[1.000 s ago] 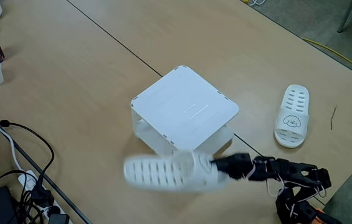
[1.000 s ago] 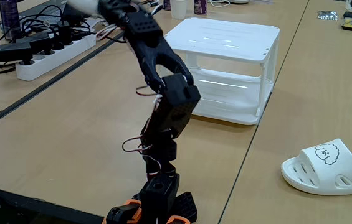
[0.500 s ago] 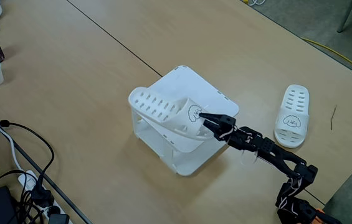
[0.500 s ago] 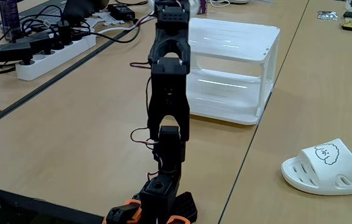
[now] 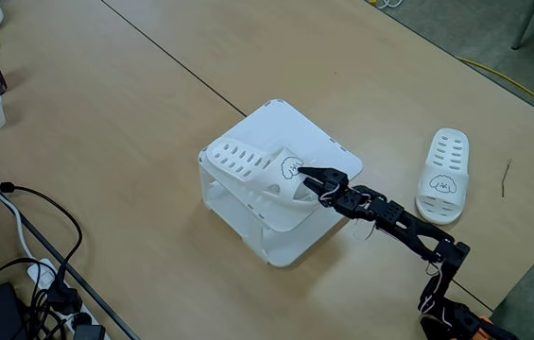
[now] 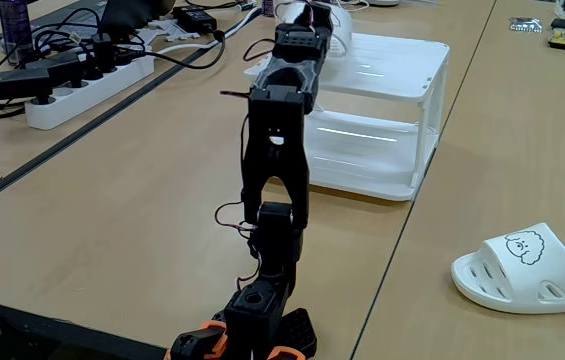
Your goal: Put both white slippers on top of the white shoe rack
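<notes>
Gripping slipper (image 5: 257, 179) on rack (image 5: 328, 151) | pincer (image 5: 306, 176) | second slipper (image 5: 443, 176) apart

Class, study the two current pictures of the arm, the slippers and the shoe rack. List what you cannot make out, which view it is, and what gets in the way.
- Fingertips of the gripper: in a fixed view they merge with the held slipper; open or shut is unclear.
- Held slipper in the same fixed view: the arm covers most of it.
- Second slipper: its heel end is cut off by the right edge.
- Shoe rack: the slipper hides part of its top, so whether the sole rests flat is unclear.
</notes>
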Controlling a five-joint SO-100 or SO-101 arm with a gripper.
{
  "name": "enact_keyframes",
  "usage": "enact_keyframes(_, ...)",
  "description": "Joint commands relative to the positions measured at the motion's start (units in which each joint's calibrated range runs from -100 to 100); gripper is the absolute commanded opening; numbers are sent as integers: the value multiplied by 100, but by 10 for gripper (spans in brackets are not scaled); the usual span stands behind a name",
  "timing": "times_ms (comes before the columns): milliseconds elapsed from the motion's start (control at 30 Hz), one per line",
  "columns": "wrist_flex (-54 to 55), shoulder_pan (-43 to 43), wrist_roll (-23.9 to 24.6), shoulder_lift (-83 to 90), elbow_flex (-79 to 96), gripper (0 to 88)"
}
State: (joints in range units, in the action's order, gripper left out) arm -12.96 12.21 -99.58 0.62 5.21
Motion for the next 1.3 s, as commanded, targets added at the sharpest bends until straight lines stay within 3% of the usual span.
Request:
enact_keyframes(0, 45, -4, -42, 119, -634, 8)
enact_keyframes(133, 45, 62, -42, 111, -562, 28)
enact_keyframes(300, 36, 70, -42, 85, -553, 203)
enact_keyframes(400, 36, 78, -42, 85, -553, 257)
enact_keyframes(1267, 36, 901, -42, 153, -625, 257)
